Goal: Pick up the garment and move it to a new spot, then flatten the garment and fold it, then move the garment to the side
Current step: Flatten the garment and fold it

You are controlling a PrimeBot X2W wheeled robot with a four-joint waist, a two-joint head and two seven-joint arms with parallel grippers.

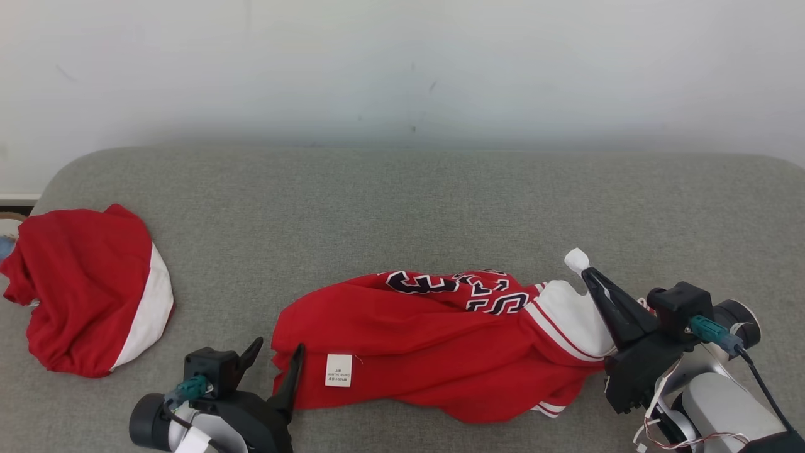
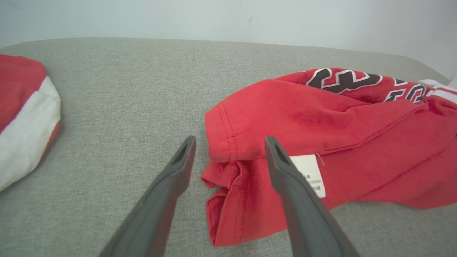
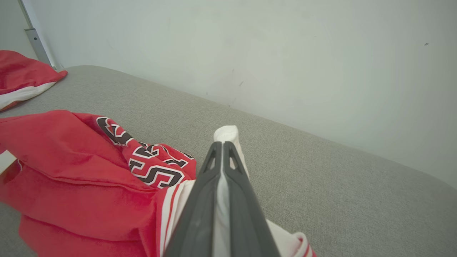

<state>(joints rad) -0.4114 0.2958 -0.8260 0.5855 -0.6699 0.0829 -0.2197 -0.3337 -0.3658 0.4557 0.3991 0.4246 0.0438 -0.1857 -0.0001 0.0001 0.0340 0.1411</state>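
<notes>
Pulling now could bunch the crumpled red fabric jersey point(image 1: 427, 340): my right gripper point(image 1: 588, 272) clamps its white end point(image 1: 575, 314), my left gripper point(image 2: 230, 142) gapes empty.

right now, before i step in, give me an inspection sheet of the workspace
surface: grey fabric pad, smooth, no stains seen
job's things: red jersey lying bunched along the near side, lettering up, white label showing
clutter: second red and white garment heaped at the far left
grippers: left gripper open, fingers either side of the jersey's hem end; right gripper shut on the jersey's white sleeve
cables: green-plugged leads at both wrists, thin wires loose by the right arm
surroundings: pale wall with a few small dark marks
</notes>
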